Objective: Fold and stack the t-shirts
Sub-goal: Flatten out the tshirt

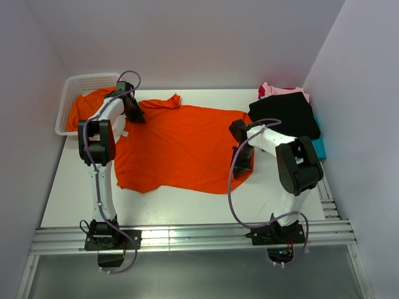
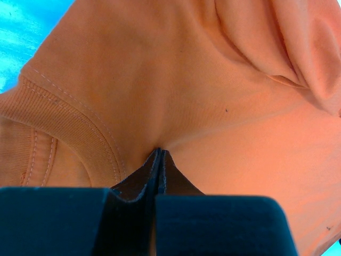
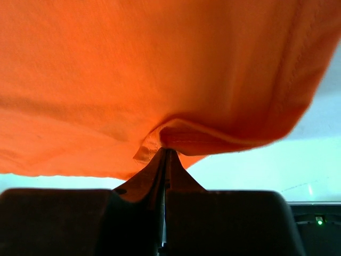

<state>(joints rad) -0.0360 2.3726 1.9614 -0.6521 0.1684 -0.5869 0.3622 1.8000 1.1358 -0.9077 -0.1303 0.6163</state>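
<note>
Orange fabric covers the middle of the white table (image 1: pixel 62 193): a single orange t-shirt (image 1: pixel 187 146) lies spread out between the two arms, its neck end towards the left and its bottom edge towards the right. One short sleeve (image 1: pixel 163 101) points to the far side.

The left gripper (image 1: pixel 136 117) sits on the shirt's neck end. In the left wrist view its fingers (image 2: pixel 136 184) are pressed together with a fold of the orange cloth pinched between the tips, just beside the ribbed collar (image 2: pixel 69 133).

The right gripper (image 1: pixel 244 161) is at the opposite edge of the shirt. Its wrist view shows the jaws fully closed on the hem (image 3: pixel 176 133), which bunches into a small pleat at the pinch, with the pale table visible beneath the fabric.

A white mesh basket (image 1: pixel 67 93) stands at the far left corner of the table, touching nothing of the spread shirt, and holds another orange shirt (image 1: pixel 87 107). At the far right edge lies a pile: a black shirt (image 1: pixel 287 115) on top, a pink shirt (image 1: pixel 277 90) showing behind it and a teal shirt (image 1: pixel 319 146) peeking out along its near side.
</note>
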